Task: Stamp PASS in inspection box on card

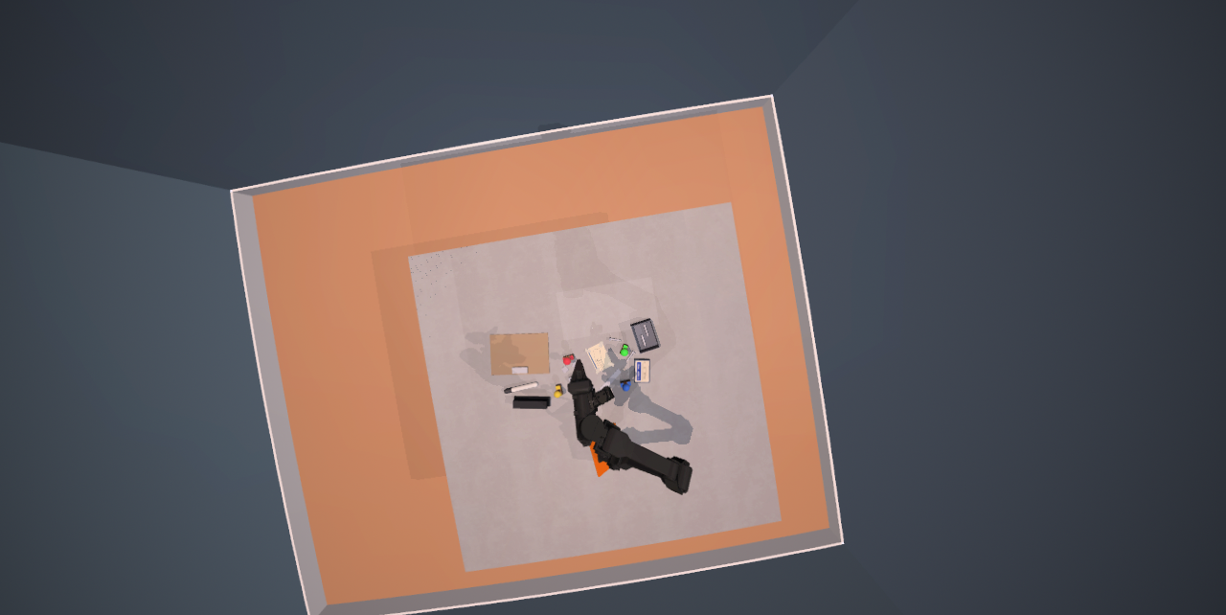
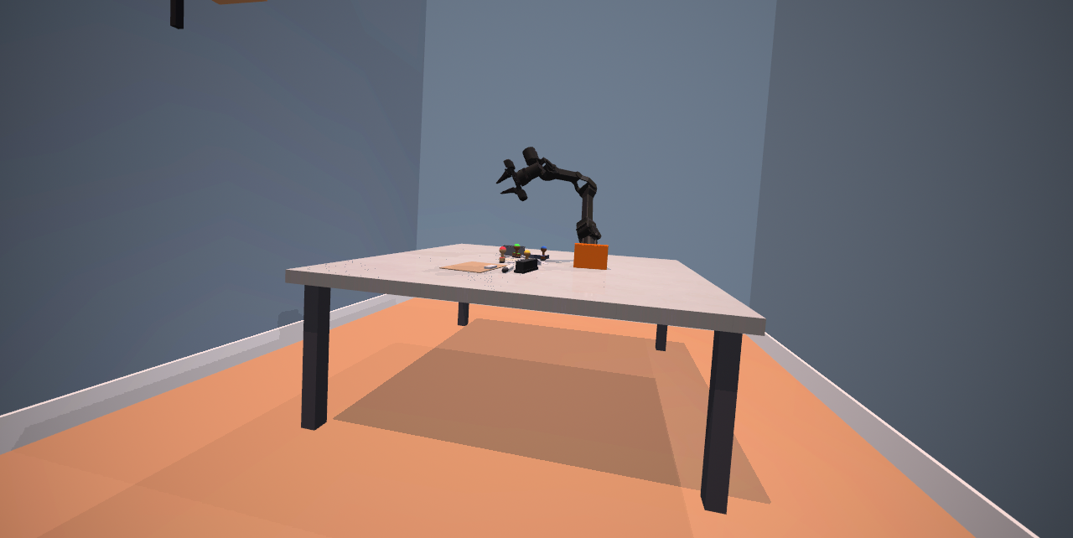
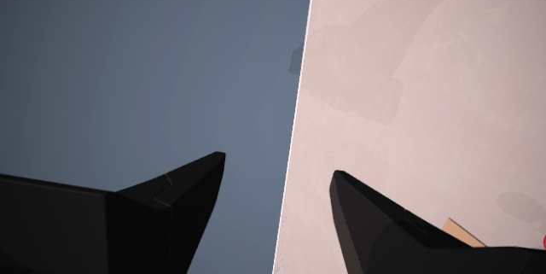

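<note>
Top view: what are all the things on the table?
Flat cardboard sheet: one, tan, left of the cluster.
Cream paper card: one, cream, middle, beside gripper.
Knob-topped stamps: three, red, green, blue, around the card.
Small yellow object: one, beside the bar.
Dark tray: one, grey-black, upper right.
White-and-blue card: one, right of cream card.
Black bar: one, black, lower left.
Marker pen: one, white and black, above the bar.
Orange base block: one, orange, under the arm.
Black robot arm: one, black, reaching over cluster.
Gripper: one, black, open, empty.
</note>
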Motion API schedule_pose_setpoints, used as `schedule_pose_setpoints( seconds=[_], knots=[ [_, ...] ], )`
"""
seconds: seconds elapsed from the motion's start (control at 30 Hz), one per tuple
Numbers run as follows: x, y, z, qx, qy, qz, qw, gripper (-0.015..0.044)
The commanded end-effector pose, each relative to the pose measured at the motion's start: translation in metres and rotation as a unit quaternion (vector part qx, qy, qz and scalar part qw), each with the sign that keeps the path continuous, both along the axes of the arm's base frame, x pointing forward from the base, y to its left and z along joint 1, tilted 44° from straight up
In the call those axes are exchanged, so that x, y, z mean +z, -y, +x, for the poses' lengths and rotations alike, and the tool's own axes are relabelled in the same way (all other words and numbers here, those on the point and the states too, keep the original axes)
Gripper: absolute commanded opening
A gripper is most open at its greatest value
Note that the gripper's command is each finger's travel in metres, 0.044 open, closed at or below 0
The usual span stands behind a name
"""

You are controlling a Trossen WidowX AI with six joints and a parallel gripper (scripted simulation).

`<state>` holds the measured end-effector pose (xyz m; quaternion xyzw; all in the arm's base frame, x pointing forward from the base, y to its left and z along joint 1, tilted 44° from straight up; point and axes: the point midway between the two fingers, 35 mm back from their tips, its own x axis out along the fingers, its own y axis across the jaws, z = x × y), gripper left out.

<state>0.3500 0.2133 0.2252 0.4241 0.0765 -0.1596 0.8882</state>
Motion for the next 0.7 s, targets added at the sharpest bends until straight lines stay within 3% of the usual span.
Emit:
schedule_pose_setpoints(
  seconds=[0.0, 0.33, 0.67],
  knots=[
    [-0.027, 0.064, 0.029, 0.003, -0.176, -0.234, 0.956, 0.0229],
    [-0.049, 0.151, 0.028, 0.055, -0.412, -0.414, 0.810, 0.0229],
    [-0.052, 0.234, -0.007, 0.171, -0.623, -0.466, 0.605, 0.0229]
  ],
)
